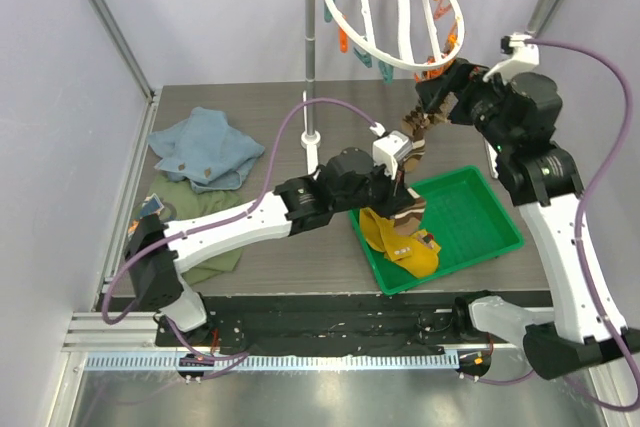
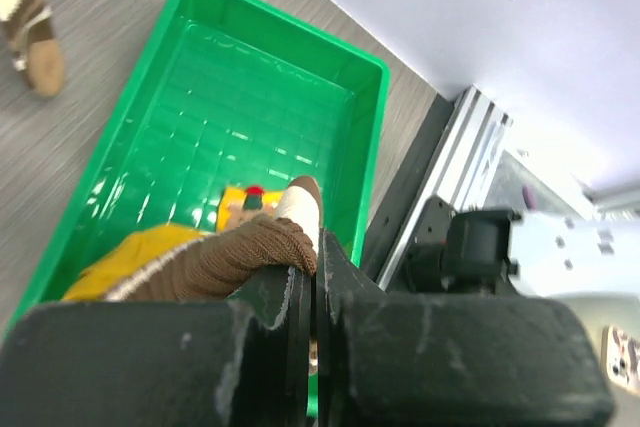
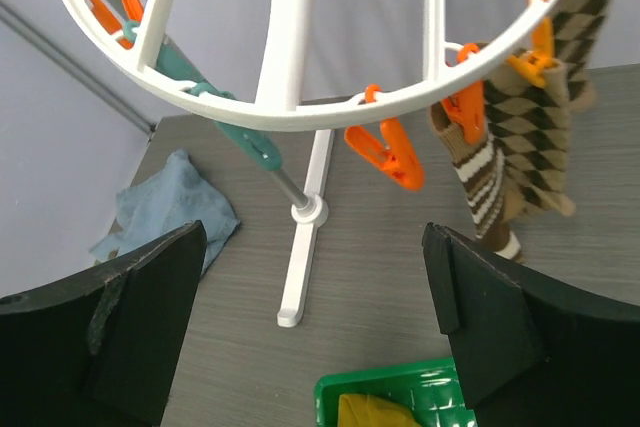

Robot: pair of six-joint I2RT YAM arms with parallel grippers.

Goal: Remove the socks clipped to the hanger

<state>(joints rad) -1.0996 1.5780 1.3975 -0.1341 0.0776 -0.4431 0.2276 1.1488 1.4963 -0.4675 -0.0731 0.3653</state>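
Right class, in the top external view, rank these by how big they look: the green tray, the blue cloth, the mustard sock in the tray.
1. green tray
2. blue cloth
3. mustard sock, partly covered, so only its visible part counts

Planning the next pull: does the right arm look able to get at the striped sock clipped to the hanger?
Probably yes: the right gripper is open close by the hanger, and the striped sock hangs unobstructed just ahead of it.
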